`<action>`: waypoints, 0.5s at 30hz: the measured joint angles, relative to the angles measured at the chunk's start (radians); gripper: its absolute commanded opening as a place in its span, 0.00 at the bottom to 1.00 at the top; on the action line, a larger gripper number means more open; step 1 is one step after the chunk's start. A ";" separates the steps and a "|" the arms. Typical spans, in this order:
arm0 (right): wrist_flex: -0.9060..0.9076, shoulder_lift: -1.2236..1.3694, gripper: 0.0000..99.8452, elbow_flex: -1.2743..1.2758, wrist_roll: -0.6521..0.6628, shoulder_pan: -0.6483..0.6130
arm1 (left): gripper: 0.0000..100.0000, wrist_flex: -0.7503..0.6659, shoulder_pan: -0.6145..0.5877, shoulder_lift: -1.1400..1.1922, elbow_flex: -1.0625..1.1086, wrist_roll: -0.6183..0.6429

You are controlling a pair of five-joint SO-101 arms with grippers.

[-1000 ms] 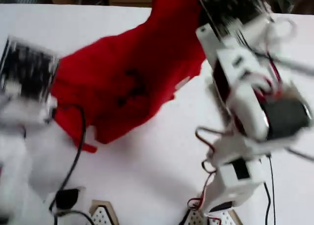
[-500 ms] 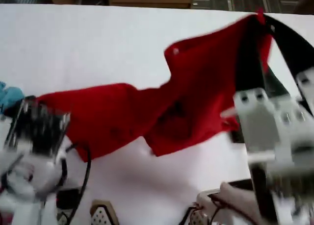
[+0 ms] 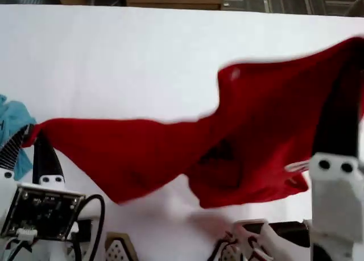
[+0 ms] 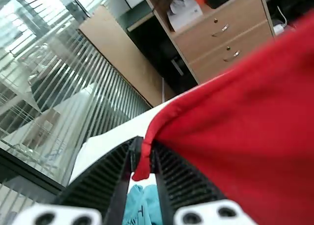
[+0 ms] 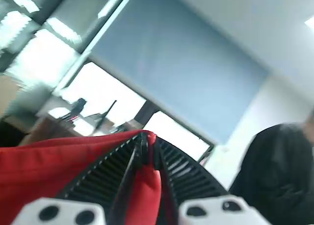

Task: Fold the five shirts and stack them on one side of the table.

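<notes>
A red shirt (image 3: 239,136) hangs stretched in the air above the white table (image 3: 114,56), held at two corners. My left gripper (image 3: 31,137) at the near left is shut on one corner of the red shirt (image 4: 235,117); the pinched edge shows between the ribbed black fingers (image 4: 113,173). My right gripper (image 3: 355,50) at the far right is lifted high and shut on the other corner of the red shirt (image 5: 44,171), with cloth between its fingers (image 5: 103,176). A blue shirt (image 3: 12,124) lies at the table's left edge beside my left gripper.
Wooden drawers (image 4: 221,34) stand beyond the table's far edge. Arm bases and cables (image 3: 91,227) crowd the near edge. A person in dark clothing (image 5: 279,171) stands off to the side. The far half of the table is bare white surface.
The shirt was lifted off the table and pulled taut: the right arm swung out to the right and up, the left gripper drew its corner toward the near left.
</notes>
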 measured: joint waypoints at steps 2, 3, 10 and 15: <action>-0.075 0.003 0.02 0.040 0.000 0.014 | 0.02 -0.012 0.000 -0.002 0.043 0.000; -0.103 0.003 0.02 0.060 0.000 0.017 | 0.02 -0.025 0.000 -0.002 0.063 0.000; -0.169 0.003 0.02 0.150 0.000 0.020 | 0.02 -0.133 -0.084 0.000 0.120 -0.002; -0.169 -0.023 0.02 0.173 0.000 0.020 | 0.02 -0.117 -0.094 0.000 0.101 -0.002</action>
